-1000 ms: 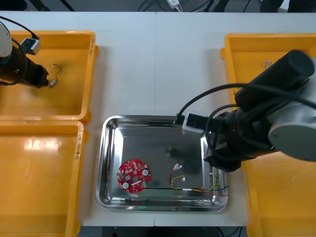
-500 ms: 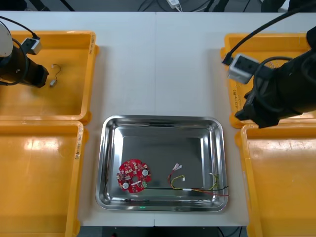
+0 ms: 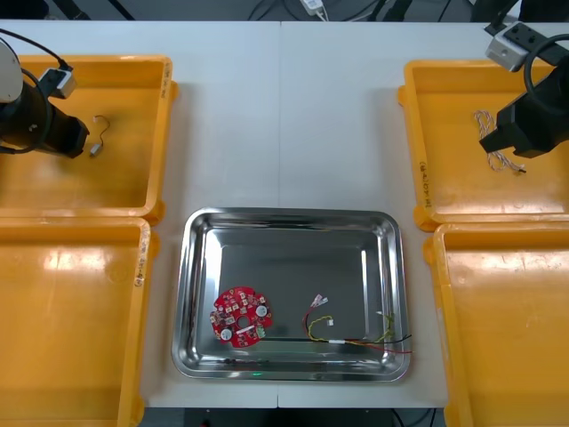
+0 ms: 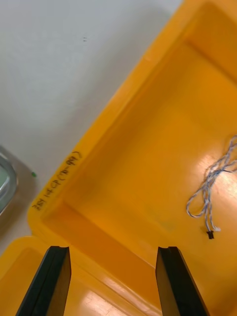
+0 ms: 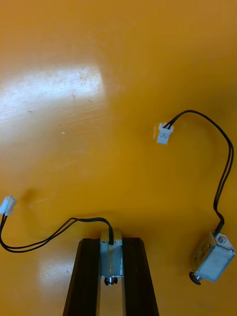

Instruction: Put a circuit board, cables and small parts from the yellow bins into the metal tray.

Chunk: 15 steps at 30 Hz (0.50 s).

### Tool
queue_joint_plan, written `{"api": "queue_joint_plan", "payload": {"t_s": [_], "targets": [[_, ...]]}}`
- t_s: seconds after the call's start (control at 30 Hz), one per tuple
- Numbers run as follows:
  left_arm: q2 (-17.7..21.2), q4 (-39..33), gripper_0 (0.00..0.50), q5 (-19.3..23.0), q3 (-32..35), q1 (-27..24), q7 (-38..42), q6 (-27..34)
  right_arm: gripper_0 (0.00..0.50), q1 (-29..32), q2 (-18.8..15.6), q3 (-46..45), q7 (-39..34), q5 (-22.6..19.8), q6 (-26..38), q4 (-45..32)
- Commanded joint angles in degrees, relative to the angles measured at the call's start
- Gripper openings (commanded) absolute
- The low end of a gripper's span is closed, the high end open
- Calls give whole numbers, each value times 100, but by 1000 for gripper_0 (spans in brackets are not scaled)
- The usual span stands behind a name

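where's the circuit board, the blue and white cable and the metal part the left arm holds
circuit board (image 3: 241, 315): front view, centre of the red disc.
blue and white cable (image 4: 208, 178): right wrist view, mid twisted run.
small metal part (image 5: 110, 257): left wrist view, its shiny metal body.

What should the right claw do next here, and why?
Probably shift the open right claw sideways over the twisted blue and white cable: it lies in the yellow bin beyond one finger, not between them. The left claw grips a small metal part.
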Motion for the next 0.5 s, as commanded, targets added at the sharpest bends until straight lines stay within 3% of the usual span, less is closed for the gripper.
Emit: {"api": "queue_joint_plan", "payload": {"t_s": [0.03, 0.33, 0.5], "targets": [[243, -152, 0, 143, -97, -243, -554, 221, 500, -354, -198, -318, 157, 282, 22, 409], [559, -723, 0, 266, 0, -243, -467, 924, 500, -802, -207, -432, 341, 546, 22, 1666], [612, -1136, 0, 231, 184, -243, -317, 1495, 500, -1075, -198, -414, 491, 977, 22, 2193]]}}
